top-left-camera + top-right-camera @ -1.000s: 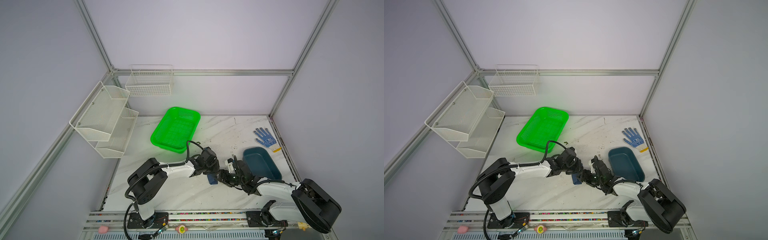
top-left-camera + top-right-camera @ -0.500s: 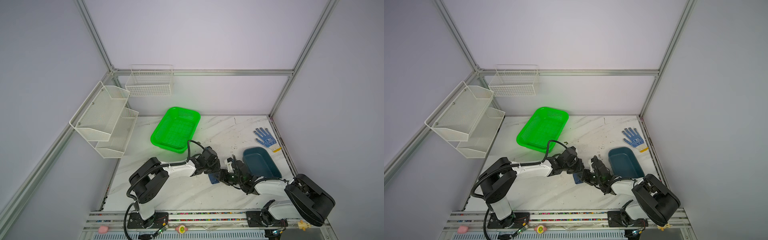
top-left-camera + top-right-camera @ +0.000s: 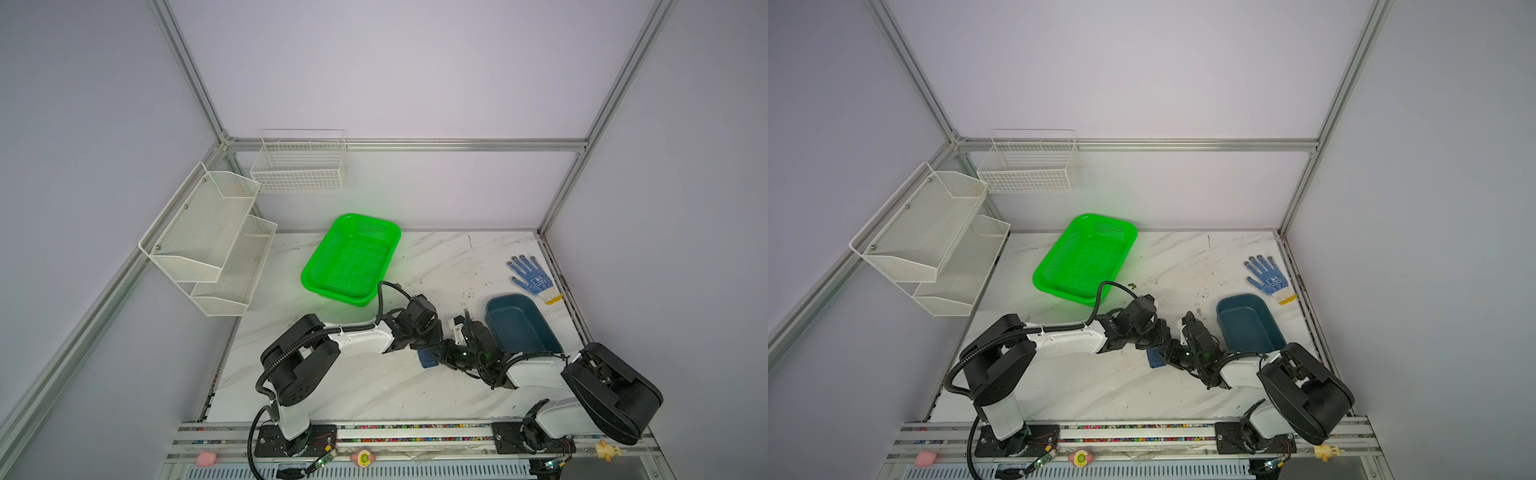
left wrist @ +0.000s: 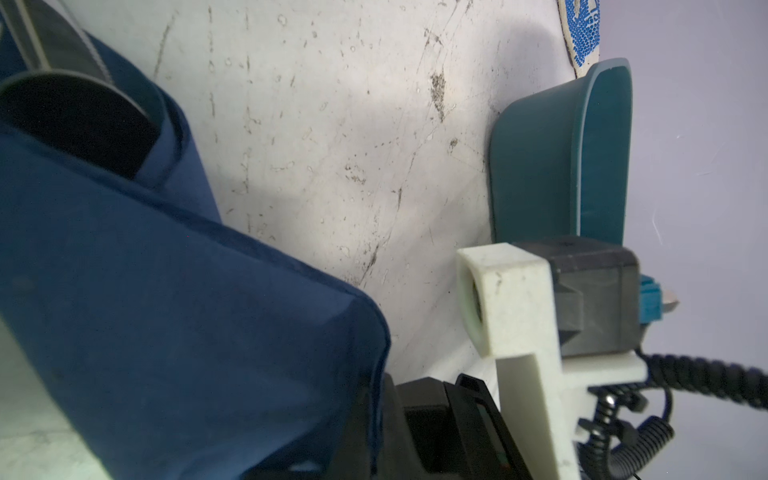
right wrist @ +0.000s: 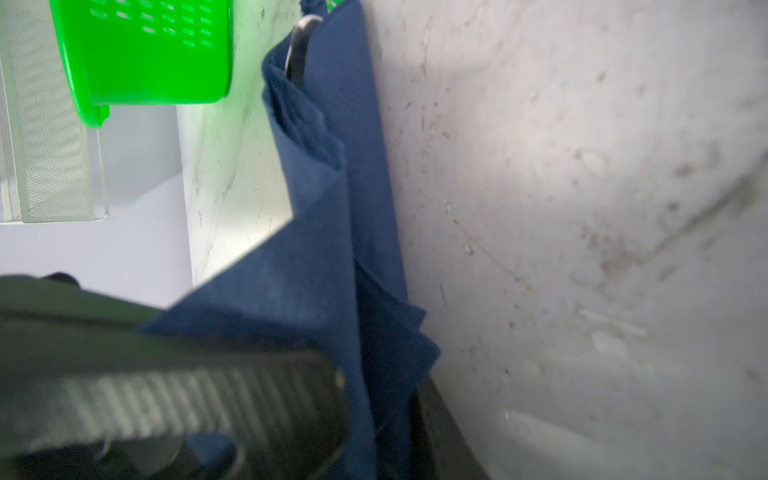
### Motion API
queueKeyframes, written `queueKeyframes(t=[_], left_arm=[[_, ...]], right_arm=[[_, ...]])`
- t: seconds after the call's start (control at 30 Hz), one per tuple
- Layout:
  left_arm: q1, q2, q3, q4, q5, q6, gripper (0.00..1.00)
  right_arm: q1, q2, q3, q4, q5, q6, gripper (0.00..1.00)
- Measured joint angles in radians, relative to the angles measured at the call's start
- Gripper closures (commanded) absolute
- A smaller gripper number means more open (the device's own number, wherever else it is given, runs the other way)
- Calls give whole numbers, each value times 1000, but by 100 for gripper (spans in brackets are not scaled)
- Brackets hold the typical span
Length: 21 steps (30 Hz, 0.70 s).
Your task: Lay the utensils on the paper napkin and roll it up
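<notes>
The paper napkin (image 5: 332,249), wrapping a utensil (image 5: 298,45), is pinched by the left gripper (image 3: 430,345); the right gripper (image 5: 378,386) straddles it, grip unclear.

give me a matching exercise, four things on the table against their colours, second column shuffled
Things:
1 basket
2 tray
3 glove
4 napkin

Colours:
a navy blue
b white with blue dots
c bright green
d dark teal

Pairs: 1-c, 2-d, 3-b, 4-a
</notes>
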Motion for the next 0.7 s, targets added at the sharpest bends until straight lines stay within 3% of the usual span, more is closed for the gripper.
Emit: queueKeyframes(t=[0.2,0.3,0.33,0.5,0.57,0.7], left_arm=[[-5,0,3,-7,8,5,94],[-6,-2,3,-11,6,17,80],[-6,-4,4,-14,5,26,70],[-6,-52,5,-70,-37,78,43],[-6,-82,5,-100,-68,93,37],[-2,-143,5,-146,-130,112,36]], right_arm=[[0,0,-16,19,0,5,79],[0,0,-26,29,0,10,81],[0,-2,-29,32,0,13,81],[0,-10,-45,43,0,24,82],[0,-14,-50,46,0,27,82],[0,-19,-55,48,0,29,82]])
